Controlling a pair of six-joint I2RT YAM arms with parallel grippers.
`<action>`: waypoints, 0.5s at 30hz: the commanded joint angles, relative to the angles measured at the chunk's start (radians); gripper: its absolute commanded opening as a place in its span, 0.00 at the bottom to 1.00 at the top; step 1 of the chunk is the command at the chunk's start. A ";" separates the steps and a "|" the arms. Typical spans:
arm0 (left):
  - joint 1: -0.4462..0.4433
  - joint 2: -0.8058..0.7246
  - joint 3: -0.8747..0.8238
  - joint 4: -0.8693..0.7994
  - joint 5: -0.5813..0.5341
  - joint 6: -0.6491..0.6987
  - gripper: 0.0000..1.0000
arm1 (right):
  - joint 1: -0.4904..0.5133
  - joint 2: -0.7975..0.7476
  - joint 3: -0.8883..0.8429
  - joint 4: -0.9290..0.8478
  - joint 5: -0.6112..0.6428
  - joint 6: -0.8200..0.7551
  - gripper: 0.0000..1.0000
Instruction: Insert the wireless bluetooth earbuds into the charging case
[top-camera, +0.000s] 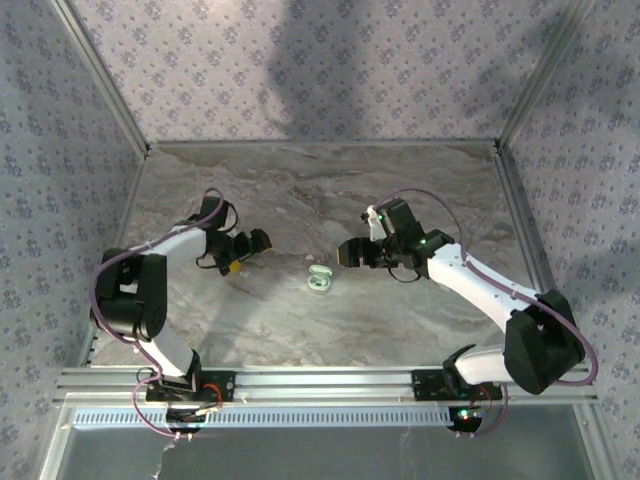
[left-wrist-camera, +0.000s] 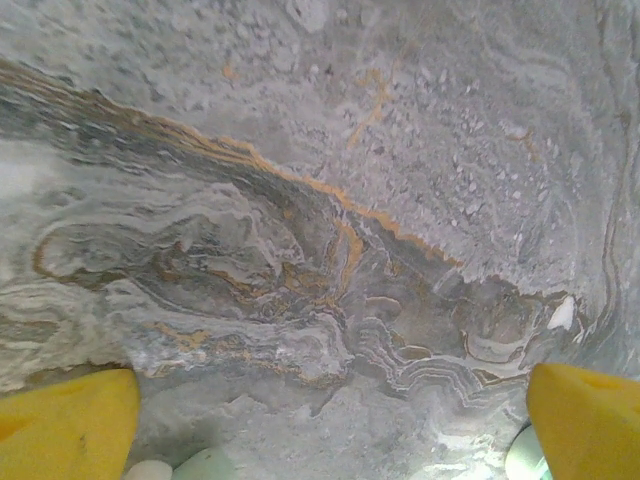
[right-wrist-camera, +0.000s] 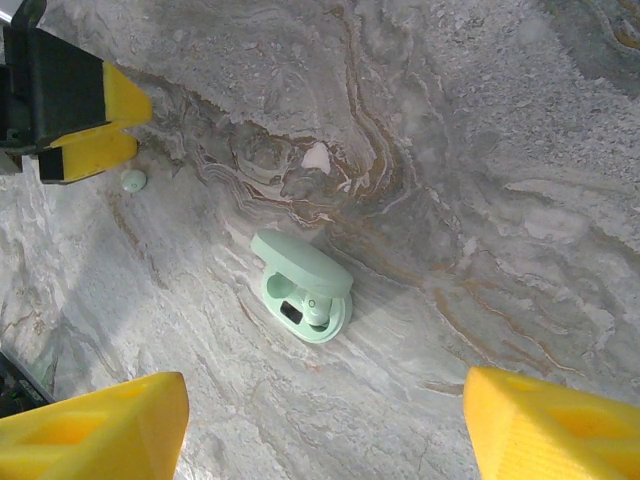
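While the right gripper (right-wrist-camera: 325, 425) hangs partly open and empty over the worktop (right-wrist-camera: 520, 150), the open mint charging case (right-wrist-camera: 303, 290) lies just ahead of it, with one earbud (right-wrist-camera: 316, 312) apparently seated and one socket bare. A loose earbud (right-wrist-camera: 133, 180) lies on the worktop just beside the left gripper (left-wrist-camera: 330, 420), which is spread wide and empty. It looks light, smooth and apt to skitter, so pinch gently across its rounded body.

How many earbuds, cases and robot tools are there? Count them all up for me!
Charging case: 1
Earbuds: 2 (loose earbud; earbud in the case, as it seems)
Tools: 2 (left tool; right tool)
Total: 5
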 joint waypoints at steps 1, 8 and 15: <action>0.002 -0.007 0.000 -0.031 0.036 0.016 0.99 | 0.009 0.003 0.028 -0.009 -0.006 0.012 0.74; 0.002 -0.057 -0.038 -0.039 0.034 0.005 0.99 | 0.015 0.002 0.026 -0.011 -0.004 0.014 0.74; -0.004 -0.100 -0.059 -0.046 0.035 -0.006 0.99 | 0.023 0.003 0.028 -0.010 -0.003 0.017 0.74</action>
